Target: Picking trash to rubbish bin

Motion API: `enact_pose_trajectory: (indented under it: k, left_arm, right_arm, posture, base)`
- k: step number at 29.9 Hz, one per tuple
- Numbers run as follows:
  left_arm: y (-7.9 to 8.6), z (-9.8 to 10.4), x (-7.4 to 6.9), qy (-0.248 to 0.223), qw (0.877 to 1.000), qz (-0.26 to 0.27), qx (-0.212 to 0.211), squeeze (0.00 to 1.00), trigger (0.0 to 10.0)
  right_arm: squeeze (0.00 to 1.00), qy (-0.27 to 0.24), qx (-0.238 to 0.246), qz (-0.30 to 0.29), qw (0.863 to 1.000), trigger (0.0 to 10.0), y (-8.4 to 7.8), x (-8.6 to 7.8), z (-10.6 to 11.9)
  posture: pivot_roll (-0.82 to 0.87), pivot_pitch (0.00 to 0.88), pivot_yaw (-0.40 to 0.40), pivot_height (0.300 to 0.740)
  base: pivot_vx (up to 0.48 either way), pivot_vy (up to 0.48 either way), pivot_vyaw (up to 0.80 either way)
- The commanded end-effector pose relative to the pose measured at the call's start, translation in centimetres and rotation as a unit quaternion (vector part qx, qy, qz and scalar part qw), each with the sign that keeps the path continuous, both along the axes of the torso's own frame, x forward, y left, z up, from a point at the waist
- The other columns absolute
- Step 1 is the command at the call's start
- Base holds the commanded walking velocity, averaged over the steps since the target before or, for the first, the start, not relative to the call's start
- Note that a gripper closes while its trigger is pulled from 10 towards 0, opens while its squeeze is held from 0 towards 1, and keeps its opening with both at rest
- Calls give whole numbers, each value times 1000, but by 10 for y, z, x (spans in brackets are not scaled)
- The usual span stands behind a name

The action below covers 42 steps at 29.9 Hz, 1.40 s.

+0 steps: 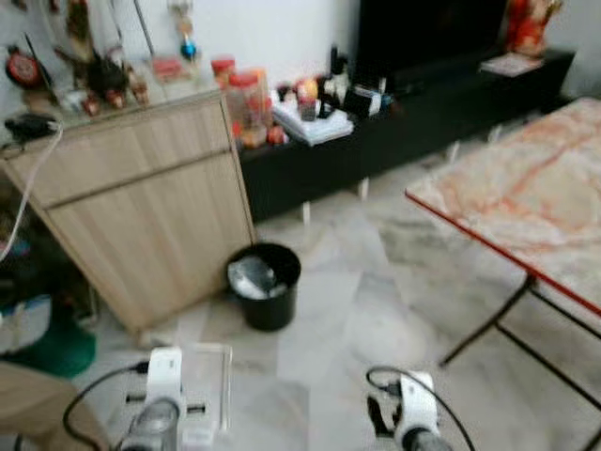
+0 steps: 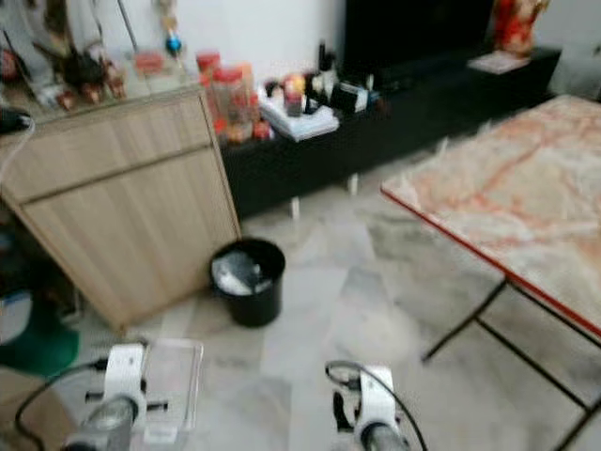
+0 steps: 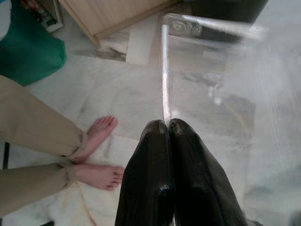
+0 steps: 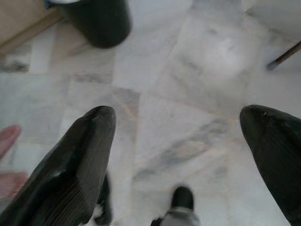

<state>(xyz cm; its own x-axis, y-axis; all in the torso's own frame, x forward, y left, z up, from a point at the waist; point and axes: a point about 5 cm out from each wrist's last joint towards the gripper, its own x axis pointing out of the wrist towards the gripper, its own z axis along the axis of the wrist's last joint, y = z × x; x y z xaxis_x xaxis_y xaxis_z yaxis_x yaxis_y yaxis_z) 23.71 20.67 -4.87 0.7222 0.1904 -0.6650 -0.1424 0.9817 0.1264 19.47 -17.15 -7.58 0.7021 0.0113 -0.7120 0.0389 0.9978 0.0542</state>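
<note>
We are pinching clear plastic sheet (image 3: 211,70) in left end effector (image 3: 168,125); right end effector (image 4: 176,127) gaping, empty. Risk: sheet slipping from thin grip, missing black bin (image 1: 265,285), landing near person's bare feet (image 3: 99,155).

A pale marble-tiled floor (image 1: 357,319) carries a black rubbish bin (image 1: 265,285), which stands just beside a light wooden cabinet (image 1: 141,207) and holds crumpled whitish trash (image 1: 252,278). A long black low unit (image 1: 413,113) runs along the wall, and a folding table (image 1: 526,188) with a marbled top and dark legs stands to the right. A person's bare feet (image 3: 96,155) rest on the tiles near a green bag (image 3: 28,52).
</note>
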Motion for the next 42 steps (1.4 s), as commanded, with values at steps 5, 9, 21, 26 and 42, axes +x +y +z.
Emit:
enact_pose_trajectory:
  k: [5,9,21,26,42]
  left_arm:
    - [9,-5,-9,22,1000,10,8,0,10000]
    - [9,-6,-11,25,1000,10,7,0,10000]
    - [14,-8,-16,32,999,16,12,0,10000]
    - [14,-7,-15,29,999,17,10,0,10000]
    - [11,-3,-7,16,1000,11,4,0,10000]
  right_arm:
    - [0,14,4,8,1000,10000,9,-1,-2]
    - [0,11,-7,12,1000,10000,8,-1,-2]
    - [0,23,-15,26,999,10000,9,-6,-5]
    - [0,18,-15,33,999,10000,11,-3,-3]
    - [0,20,-10,20,1000,10000,10,-4,-4]
  posture:
    - [-71,0,49,740]
    - [-70,0,50,740]
    - [-72,0,52,740]
    - [-73,0,53,740]
    - [-77,0,55,740]
  base:
    - [262,0,0]
    - [274,0,0]
    - [282,0,282]
    - [283,0,728]
    - [307,0,70]
